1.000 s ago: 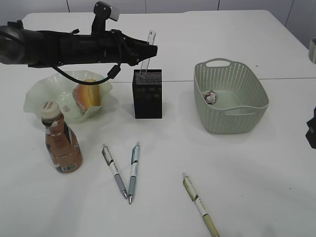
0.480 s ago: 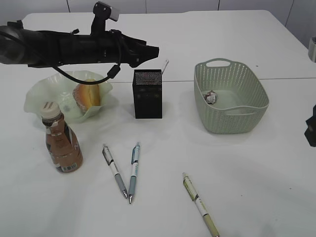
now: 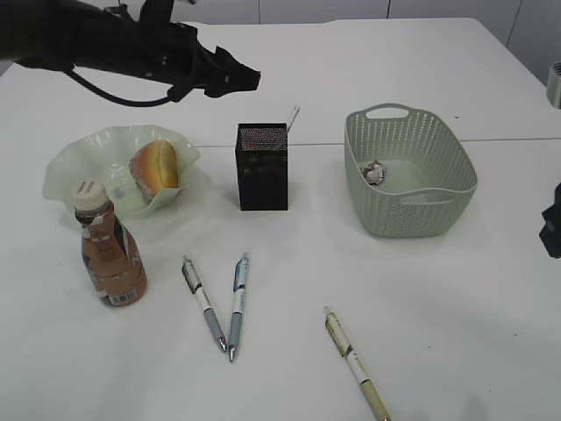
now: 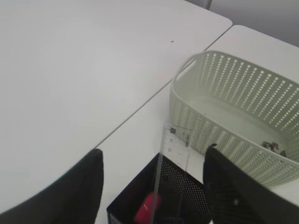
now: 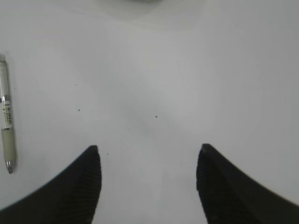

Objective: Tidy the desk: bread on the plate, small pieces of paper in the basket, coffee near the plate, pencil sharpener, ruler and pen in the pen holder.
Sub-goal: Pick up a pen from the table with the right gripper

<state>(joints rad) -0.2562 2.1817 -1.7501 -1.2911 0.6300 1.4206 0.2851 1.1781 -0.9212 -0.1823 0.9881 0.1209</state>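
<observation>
Hovering above the black pen holder (image 3: 262,167), my left fingers (image 4: 79,196) are spread apart and empty; the clear ruler (image 4: 174,163) stands inside it, leaning toward the basket (image 3: 409,171) on the right. My right fingers (image 5: 79,191) are spread too, over bare counter (image 5: 187,70) near a pen (image 5: 6,126).

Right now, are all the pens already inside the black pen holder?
No, three pens lie flat on the white table, in front of the pen holder.
</observation>
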